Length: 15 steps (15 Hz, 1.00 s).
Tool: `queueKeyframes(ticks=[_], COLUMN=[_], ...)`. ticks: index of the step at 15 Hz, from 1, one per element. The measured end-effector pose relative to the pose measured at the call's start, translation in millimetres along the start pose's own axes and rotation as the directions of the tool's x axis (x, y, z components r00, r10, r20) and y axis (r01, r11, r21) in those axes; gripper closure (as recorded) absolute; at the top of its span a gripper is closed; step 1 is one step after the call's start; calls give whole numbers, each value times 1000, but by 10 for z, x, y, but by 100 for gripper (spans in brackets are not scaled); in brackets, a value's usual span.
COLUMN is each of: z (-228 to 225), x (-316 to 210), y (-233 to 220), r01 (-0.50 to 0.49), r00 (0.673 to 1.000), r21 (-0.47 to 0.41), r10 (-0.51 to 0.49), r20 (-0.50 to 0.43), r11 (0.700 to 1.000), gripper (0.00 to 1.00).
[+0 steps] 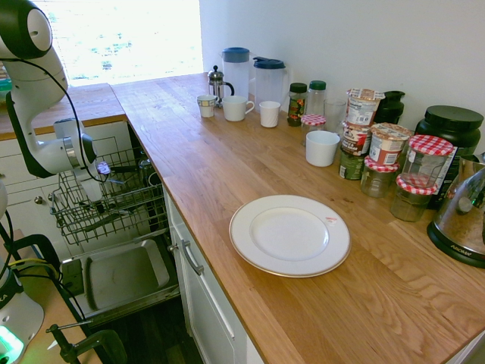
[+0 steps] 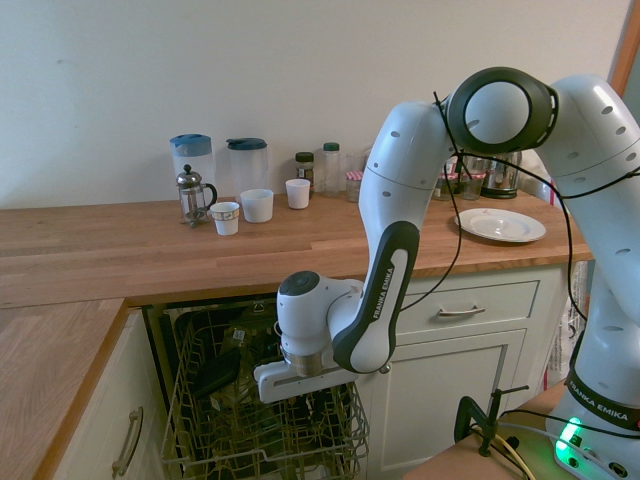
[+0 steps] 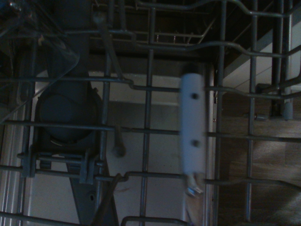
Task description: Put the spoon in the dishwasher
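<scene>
The dishwasher [image 1: 121, 273] stands open under the wooden counter, door dropped down and its grey wire rack [image 1: 106, 205] pulled out. My arm reaches down into that rack [image 2: 260, 430]. The gripper [image 2: 305, 400] sits low among the wires, its fingers hidden in both exterior views. I cannot pick out the spoon with certainty in any view. The wrist view looks down through the rack wires [image 3: 150, 132] at the grey door panel. In it a white bar [image 3: 192, 127] with two dark dots and a shiny metal tip lies across the wires.
A white plate [image 1: 289, 235] lies on the counter [image 1: 227, 167]. Mugs, jugs, a French press, jars and a kettle [image 1: 462, 220] line the wall. White cabinet drawers [image 1: 204, 303] flank the dishwasher on its right.
</scene>
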State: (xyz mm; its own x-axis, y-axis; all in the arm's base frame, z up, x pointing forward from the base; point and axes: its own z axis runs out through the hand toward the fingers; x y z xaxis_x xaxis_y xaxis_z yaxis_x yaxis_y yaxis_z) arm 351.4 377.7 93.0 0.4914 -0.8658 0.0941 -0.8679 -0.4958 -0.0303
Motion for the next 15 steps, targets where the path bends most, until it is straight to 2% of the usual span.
queueKeyframes(ticks=[4,6,15], z=[-53,-239,-1957], x=[10,24,190], y=[-36,-73,177], r01=[2,3,-27], r00=[1000,1000,996], r21=[10,28,82], r10=[-2,-3,33], r20=[1,-1,-82], r11=[1000,1000,996], gripper=[0,0,0])
